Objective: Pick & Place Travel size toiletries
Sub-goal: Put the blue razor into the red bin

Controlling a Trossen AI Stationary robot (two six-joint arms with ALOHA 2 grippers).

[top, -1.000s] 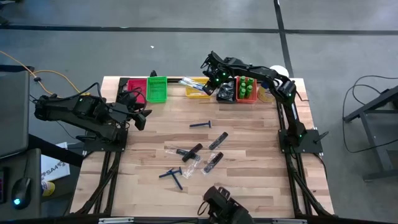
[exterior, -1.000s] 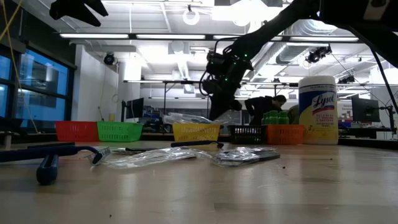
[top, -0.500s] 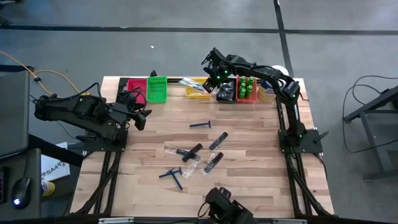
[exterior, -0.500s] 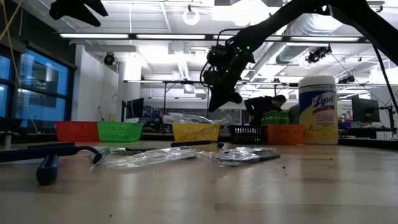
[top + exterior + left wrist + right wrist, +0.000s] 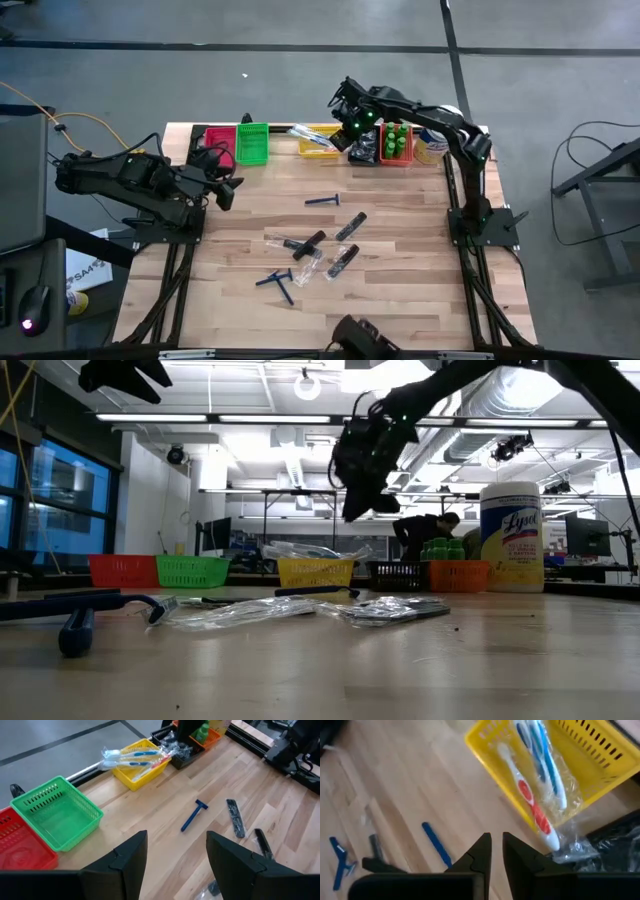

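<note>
Right claw (image 5: pixel 347 121) hangs above toothbrushes (image 5: pixel 540 795) lying lengthwise across yellow bin (image 5: pixel 600 765).

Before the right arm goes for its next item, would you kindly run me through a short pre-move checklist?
1. Right gripper carries nothing: ok, the narrow gap between its fingers is bare.
2. Right gripper clear of the bins: ok, it hangs above the yellow bin.
3. Toothbrushes settled in the yellow bin: not ok, they overhang its rim.
4. Next item free to reach: ok, the blue razor lies alone on the table.
5. Left gripper out of the way: ok, open at the table's left edge.
</note>
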